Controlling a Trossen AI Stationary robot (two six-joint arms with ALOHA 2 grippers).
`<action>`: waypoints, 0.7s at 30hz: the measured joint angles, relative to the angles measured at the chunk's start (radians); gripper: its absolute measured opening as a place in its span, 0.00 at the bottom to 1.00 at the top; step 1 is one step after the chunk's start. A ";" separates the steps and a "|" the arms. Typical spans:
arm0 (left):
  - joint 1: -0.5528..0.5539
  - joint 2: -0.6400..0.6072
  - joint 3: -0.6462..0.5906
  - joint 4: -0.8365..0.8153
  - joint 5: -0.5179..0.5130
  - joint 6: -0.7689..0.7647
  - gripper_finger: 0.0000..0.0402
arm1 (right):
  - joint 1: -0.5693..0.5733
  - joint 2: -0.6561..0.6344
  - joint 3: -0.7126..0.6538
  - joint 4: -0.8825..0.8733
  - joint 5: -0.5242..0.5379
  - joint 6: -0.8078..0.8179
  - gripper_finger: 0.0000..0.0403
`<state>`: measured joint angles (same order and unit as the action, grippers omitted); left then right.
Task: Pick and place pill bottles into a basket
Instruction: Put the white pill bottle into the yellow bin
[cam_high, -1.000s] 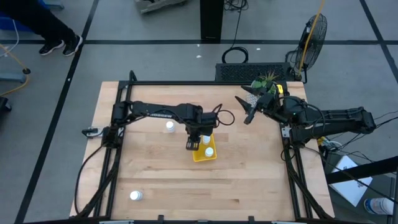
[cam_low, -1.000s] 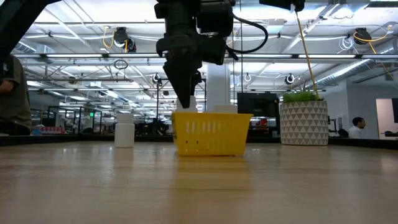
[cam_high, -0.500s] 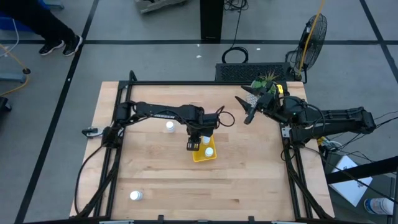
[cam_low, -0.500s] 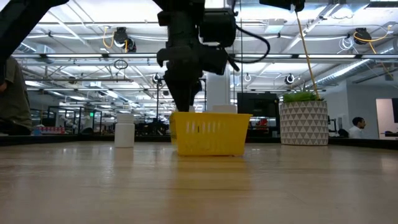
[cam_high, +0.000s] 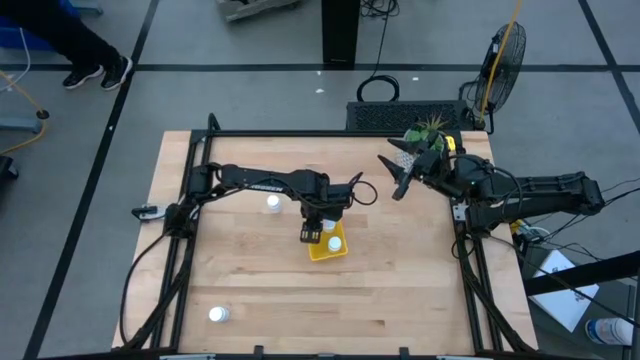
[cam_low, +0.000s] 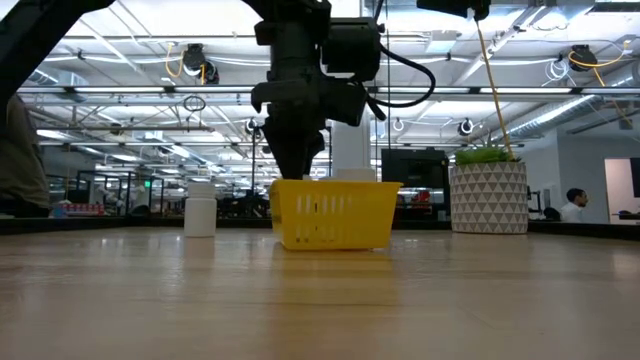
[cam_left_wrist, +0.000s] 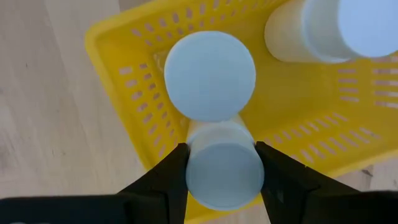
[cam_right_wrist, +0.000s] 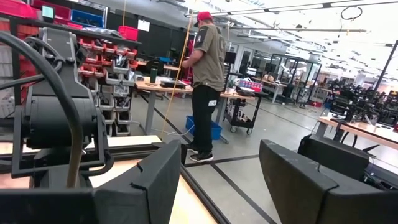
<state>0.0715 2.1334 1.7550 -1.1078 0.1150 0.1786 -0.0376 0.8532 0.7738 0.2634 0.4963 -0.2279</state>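
Note:
The yellow basket (cam_high: 330, 244) stands mid-table and also shows in the low view (cam_low: 335, 213). My left gripper (cam_high: 311, 233) is over its left end, shut on a white pill bottle (cam_left_wrist: 224, 171). Two more bottles stand inside the basket (cam_left_wrist: 210, 74) (cam_left_wrist: 336, 28). One bottle (cam_high: 272, 203) stands on the table left of the basket, and another (cam_high: 218, 314) stands near the front left corner. My right gripper (cam_high: 400, 176) hangs open and empty in the air at the far right, beside the plant. My left gripper pinches the bottle's round body (cam_left_wrist: 189, 163) between its two fingers, one on each side. The fingers come from above, pointing down. The bottle is upright, cap up, inside the basket's left end, against a neighbouring bottle. I cannot tell if it rests on the basket's floor.
A white patterned pot with a green plant (cam_low: 488, 195) stands at the table's far right corner (cam_high: 425, 135). Black frame rails run along the table's left, far and right edges. Bare wood lies in front of the basket. A person stands in the room beyond (cam_right_wrist: 205, 81).
My left gripper has gone down a little with the bottle into the basket's left end, staying shut on it. The basket has shifted slightly on the table.

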 joint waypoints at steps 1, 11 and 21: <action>0.000 0.000 0.000 -0.004 0.000 0.000 0.43 | 0.000 0.000 0.000 0.000 0.000 0.000 0.52; -0.009 -0.021 -0.003 -0.017 -0.045 -0.008 0.90 | 0.000 0.000 0.000 -0.006 0.000 0.000 0.52; -0.028 -0.112 -0.003 -0.024 -0.114 -0.027 0.94 | 0.000 0.000 0.000 -0.004 0.000 0.000 0.52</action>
<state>0.0434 2.0219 1.7523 -1.1314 0.0010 0.1513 -0.0376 0.8528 0.7738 0.2592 0.4965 -0.2283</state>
